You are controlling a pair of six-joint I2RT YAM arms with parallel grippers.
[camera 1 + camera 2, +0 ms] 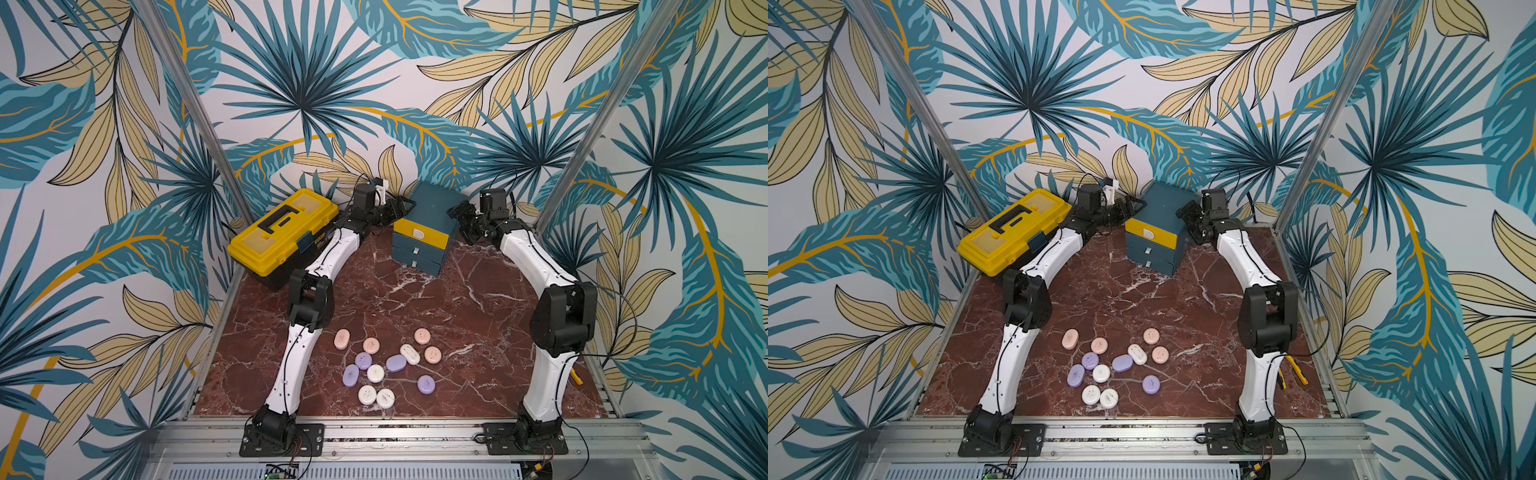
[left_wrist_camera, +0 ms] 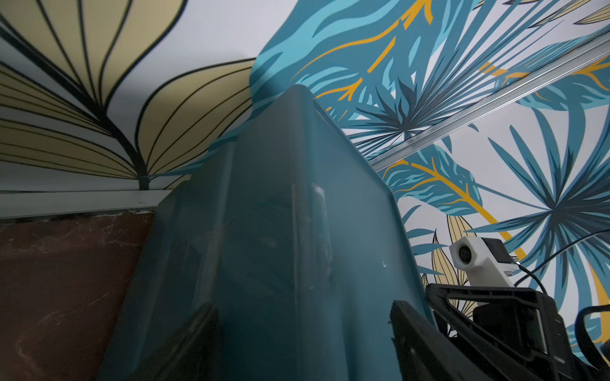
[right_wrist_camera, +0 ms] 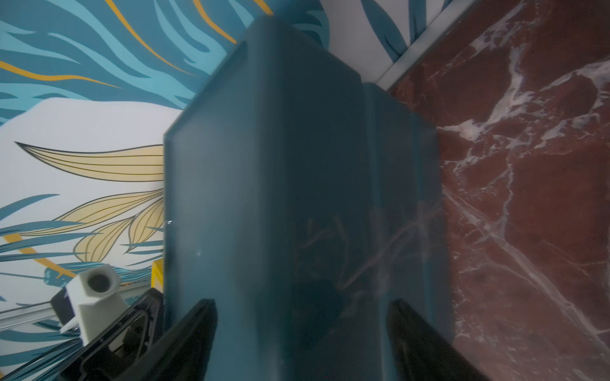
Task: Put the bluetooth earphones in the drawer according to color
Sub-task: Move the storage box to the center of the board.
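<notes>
Honestly, the earphones [image 1: 375, 372] look light, hard and slippery, clustered at the front of the worktop [image 1: 415, 299]. I'd pinch each across its narrow sides. The left jaws and right jaws gape wide, empty, flanking the drawer chest [image 1: 432, 208] at the back.

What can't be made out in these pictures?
Inside the chest of drawers: all three drawers look shut, both top views.
Markings on the earphone cases: too small, top views.
Whether left pincer or right pincer touches the chest of drawers: close blur in wrist views, tiny in top views.
</notes>
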